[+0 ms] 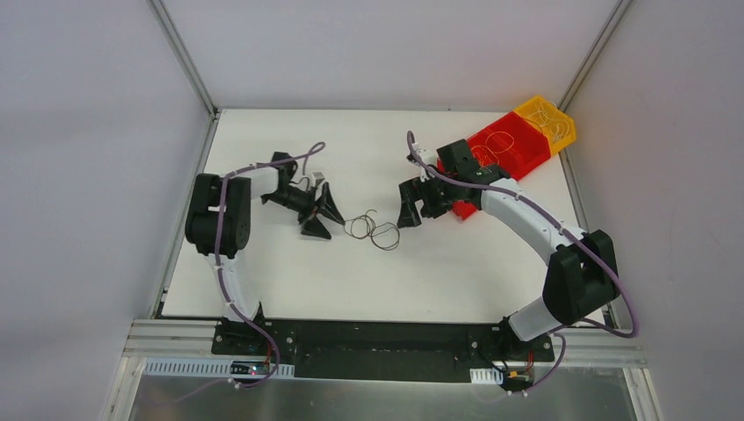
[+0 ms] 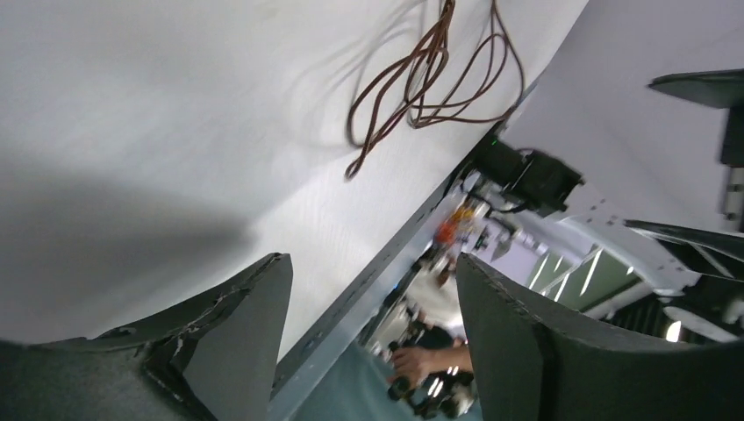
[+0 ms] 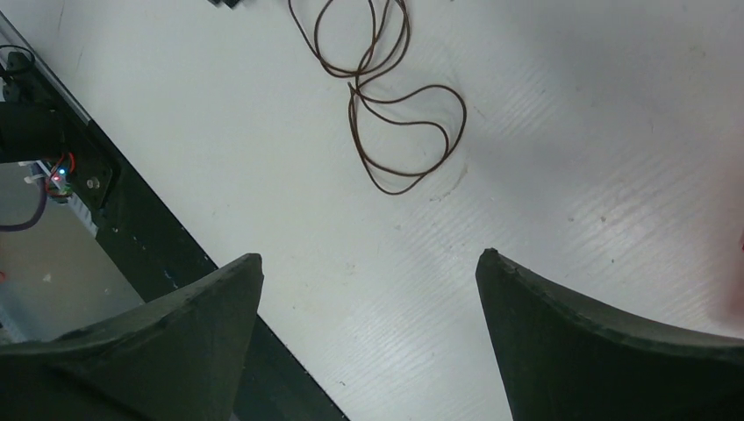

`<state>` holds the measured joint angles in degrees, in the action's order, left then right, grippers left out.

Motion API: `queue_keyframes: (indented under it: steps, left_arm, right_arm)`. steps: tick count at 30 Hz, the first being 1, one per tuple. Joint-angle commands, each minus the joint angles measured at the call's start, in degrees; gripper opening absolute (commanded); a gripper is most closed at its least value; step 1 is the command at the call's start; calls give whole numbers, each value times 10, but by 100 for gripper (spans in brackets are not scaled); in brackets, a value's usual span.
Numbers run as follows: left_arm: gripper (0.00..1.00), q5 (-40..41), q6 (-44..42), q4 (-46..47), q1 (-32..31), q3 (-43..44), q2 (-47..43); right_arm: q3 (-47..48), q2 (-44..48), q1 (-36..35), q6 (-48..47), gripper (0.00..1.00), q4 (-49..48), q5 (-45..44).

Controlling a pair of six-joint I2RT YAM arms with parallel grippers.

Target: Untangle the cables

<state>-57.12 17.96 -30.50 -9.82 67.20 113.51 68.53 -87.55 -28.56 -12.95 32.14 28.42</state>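
A small tangle of thin brown cables [image 1: 372, 229] lies in loops on the white table between my two grippers. It shows in the left wrist view [image 2: 430, 79] and in the right wrist view [image 3: 386, 96]. My left gripper [image 1: 326, 215] is open and empty, just left of the tangle, not touching it. My right gripper [image 1: 412, 213] is open and empty, just right of the tangle. More thin wire loops lie in a red bin [image 1: 509, 145] and a yellow bin [image 1: 548, 120].
The red and yellow bins stand at the back right, behind my right arm. The white table [image 1: 289, 272] ends at a black front rail [image 1: 377, 338]. Grey walls close in the sides and back.
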Motion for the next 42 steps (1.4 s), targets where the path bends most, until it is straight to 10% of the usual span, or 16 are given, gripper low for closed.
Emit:
queue_keyframes:
  steps: [1, 14, 29, 37, 42]
  left_arm:
    - [71, -24, -47, -67, 85, -25, -93]
    - [69, 39, -121, -127, 187, -83, -194]
    - [69, 95, -123, -127, 244, -114, -272]
    - [67, 122, -125, -127, 247, -105, -272]
    - [67, 137, -128, -127, 247, -94, -267]
  right_arm:
    - [-3, -2, -40, -52, 96, -57, -26]
    - [111, -188, -142, -213, 97, -68, -72]
    - [191, -297, -192, -18, 87, -107, -276]
    - [224, -341, -193, -30, 54, -55, -294]
    - [236, -355, -188, -36, 0, -22, -256]
